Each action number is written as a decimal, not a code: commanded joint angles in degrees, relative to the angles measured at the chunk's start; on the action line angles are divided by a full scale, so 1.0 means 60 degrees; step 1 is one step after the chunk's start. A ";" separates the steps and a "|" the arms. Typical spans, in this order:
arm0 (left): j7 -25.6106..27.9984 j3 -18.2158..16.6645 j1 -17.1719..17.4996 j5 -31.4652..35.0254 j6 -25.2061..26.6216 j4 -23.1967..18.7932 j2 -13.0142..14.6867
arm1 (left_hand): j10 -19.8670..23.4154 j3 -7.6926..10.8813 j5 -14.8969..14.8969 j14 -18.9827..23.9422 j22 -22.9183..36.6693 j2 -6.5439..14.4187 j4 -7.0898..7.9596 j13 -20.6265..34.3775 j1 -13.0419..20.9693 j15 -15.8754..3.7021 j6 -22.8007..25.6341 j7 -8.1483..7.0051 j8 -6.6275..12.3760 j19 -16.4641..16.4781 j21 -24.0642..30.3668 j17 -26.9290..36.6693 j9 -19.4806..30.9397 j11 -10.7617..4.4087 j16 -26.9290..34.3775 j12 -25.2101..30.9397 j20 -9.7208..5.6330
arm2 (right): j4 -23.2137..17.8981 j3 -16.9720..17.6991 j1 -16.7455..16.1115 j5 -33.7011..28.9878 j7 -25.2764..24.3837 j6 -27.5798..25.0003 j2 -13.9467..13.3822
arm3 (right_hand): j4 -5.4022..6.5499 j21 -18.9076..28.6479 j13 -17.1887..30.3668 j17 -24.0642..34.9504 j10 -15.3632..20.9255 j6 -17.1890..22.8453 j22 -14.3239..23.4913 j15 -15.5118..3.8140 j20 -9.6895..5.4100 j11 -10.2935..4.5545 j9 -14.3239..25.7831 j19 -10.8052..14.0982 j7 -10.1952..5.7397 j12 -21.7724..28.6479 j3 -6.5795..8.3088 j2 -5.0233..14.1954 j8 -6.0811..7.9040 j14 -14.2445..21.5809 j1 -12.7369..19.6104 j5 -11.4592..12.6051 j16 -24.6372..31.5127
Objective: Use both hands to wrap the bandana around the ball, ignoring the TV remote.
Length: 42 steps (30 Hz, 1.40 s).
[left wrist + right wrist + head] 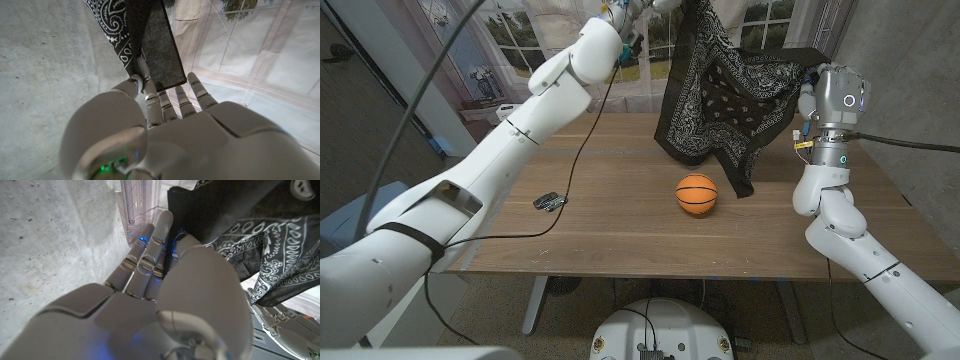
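While both hands' fingers pinch its corners, the black paisley cloth bandana (pixel 720 90) hangs spread above the small orange basketball (pixel 697 193), ready for draping; left hand (pixel 165 125), right hand (pixel 165 290).

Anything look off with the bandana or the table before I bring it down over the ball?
The bandana hangs unevenly between the two hands: one tail droops lower, right of the ball, so the cloth isn't centred over it. The TV remote lies well apart to the left. Nothing spilled or damaged.
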 commanded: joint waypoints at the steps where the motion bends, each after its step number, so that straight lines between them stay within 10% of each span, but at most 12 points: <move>1: -0.0309 -0.0573 0.1255 -0.0676 0.0366 -0.1941 0.0813 | 0.0056 0.0032 0.0080 0.0004 0.0029 0.0044 -0.0091 0.0046 0.0052 -0.0001 0.0195 -0.0015 0.0130 -0.0013 0.0071 0.0003 0.0030 -0.0045 -0.0032 0.0052 -0.0003 | -0.1911 0.1495 -0.1674 0.0456 0.2108 0.1402 -0.0418 | -0.0062 0.0093 0.0022 0.0053 0.0420 0.0837 0.0016 -0.0664 -0.1128 -0.0302 0.0021 -0.0083 -0.0729 -0.0024 0.0047 0.1039 0.0086 -0.0260 0.1057 0.0062 -0.0045; 13: -0.0886 -0.1243 0.1974 -0.1986 0.0138 -0.2755 0.1490 | 0.0132 0.0166 0.0147 -0.0019 0.0019 -0.0015 -0.0176 0.0049 0.0000 -0.0001 0.0331 0.0197 0.0327 -0.0188 0.0095 -0.0072 0.0147 -0.0031 -0.0111 0.0095 0.0047 | -0.3142 0.2526 -0.2504 0.0845 0.4900 0.2346 0.0046 | -0.0076 0.0203 0.0044 0.0125 0.0403 0.0799 -0.0009 -0.0663 -0.1113 -0.0296 -0.0018 -0.0145 -0.0691 -0.0045 0.0069 0.1032 0.0106 -0.0258 0.1079 0.0088 -0.0148; 42: -0.4867 -0.1399 0.0990 -0.5800 -0.1467 -0.1299 0.1906 | 0.0145 0.0619 0.0481 -0.0222 0.0028 0.0002 -0.0334 0.0033 -0.0193 0.0150 0.0131 0.0740 0.0947 -0.0686 0.0170 -0.0172 0.0982 0.0462 -0.0216 0.0111 0.0201 | -0.6672 0.2423 -0.4017 -0.2856 1.2389 -0.0276 0.2544 | -0.0070 0.0389 -0.0008 0.0365 0.0537 0.0929 -0.0124 -0.0671 -0.1084 -0.0447 -0.0178 -0.0862 -0.0884 -0.0160 0.0119 0.0938 0.0261 -0.0473 0.1005 0.0176 -0.0576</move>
